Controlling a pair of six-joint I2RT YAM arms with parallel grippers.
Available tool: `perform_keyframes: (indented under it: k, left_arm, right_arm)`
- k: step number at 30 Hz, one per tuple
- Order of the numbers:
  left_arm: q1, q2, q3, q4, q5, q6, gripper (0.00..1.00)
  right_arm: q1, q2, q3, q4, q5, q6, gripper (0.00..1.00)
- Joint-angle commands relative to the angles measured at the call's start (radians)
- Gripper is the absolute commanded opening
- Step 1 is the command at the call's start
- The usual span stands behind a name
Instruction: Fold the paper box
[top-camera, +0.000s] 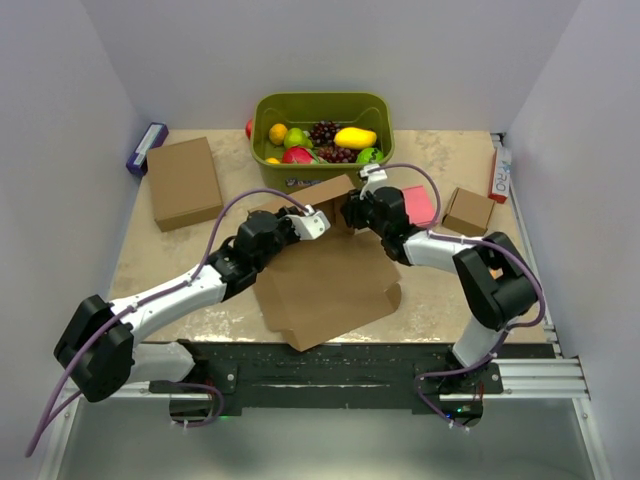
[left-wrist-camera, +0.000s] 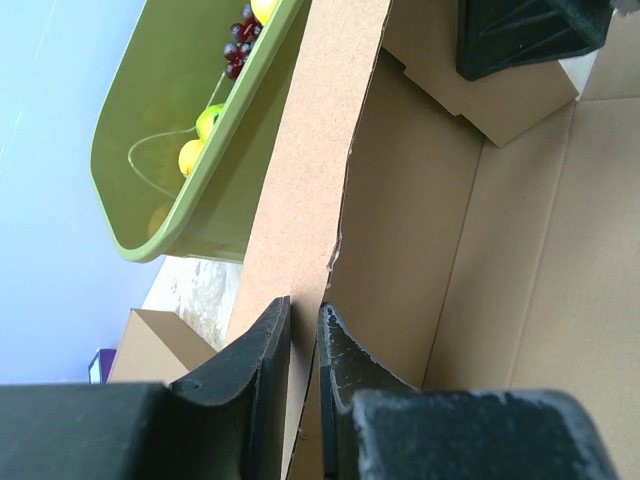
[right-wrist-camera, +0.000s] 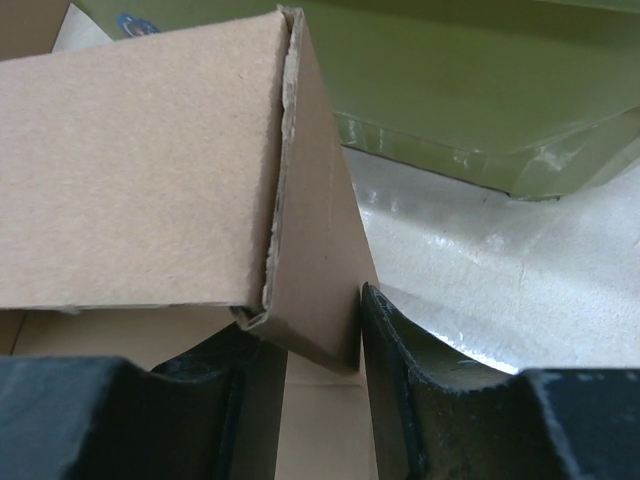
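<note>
both arms reach inward over the paper box (top-camera: 325, 285), matte brown corrugated card. left gripper (left-wrist-camera: 305, 315) pinches its raised wall; right gripper (right-wrist-camera: 300, 318) straddles a folded corner, grip unclear.

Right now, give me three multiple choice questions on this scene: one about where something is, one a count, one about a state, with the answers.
1. Where is the green basket relative to the paper box?
A. Behind it, on the far side.
B. In front of it, on the near side.
C. Stacked on top of it.

2. How many other brown cardboard pieces lie apart from the paper box?
A. One.
B. Two.
C. Four.

3. What is the left gripper doing?
A. Hanging open over the basket.
B. Holding a fruit.
C. Shut on a raised wall of the paper box.

Answers:
1 A: the top view shows the basket past the box's far edge.
2 B: a flat cardboard rectangle lies at the left and a small cardboard cube at the right.
3 C: the left wrist view shows it pinching the cardboard wall.
</note>
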Motion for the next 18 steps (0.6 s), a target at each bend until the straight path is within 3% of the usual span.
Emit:
perform_keyframes:
  k: [1, 7, 11, 18]
  left_arm:
    - [-0.005, 0.002, 0.008, -0.033, 0.060, -0.025, 0.09]
    - [-0.005, -0.004, 0.008, -0.036, 0.073, -0.025, 0.09]
    - [-0.005, -0.004, 0.011, -0.039, 0.077, -0.029, 0.08]
    - [-0.005, -0.004, 0.018, -0.041, 0.099, -0.051, 0.06]
  right_arm:
    - [0.008, 0.033, 0.010, 0.095, -0.042, -0.004, 0.39]
    - [0.008, 0.076, 0.027, 0.142, -0.059, -0.012, 0.43]
    - [0.008, 0.073, 0.025, 0.159, -0.054, -0.015, 0.35]
    - [0.008, 0.084, 0.028, 0.120, 0.041, 0.025, 0.03]
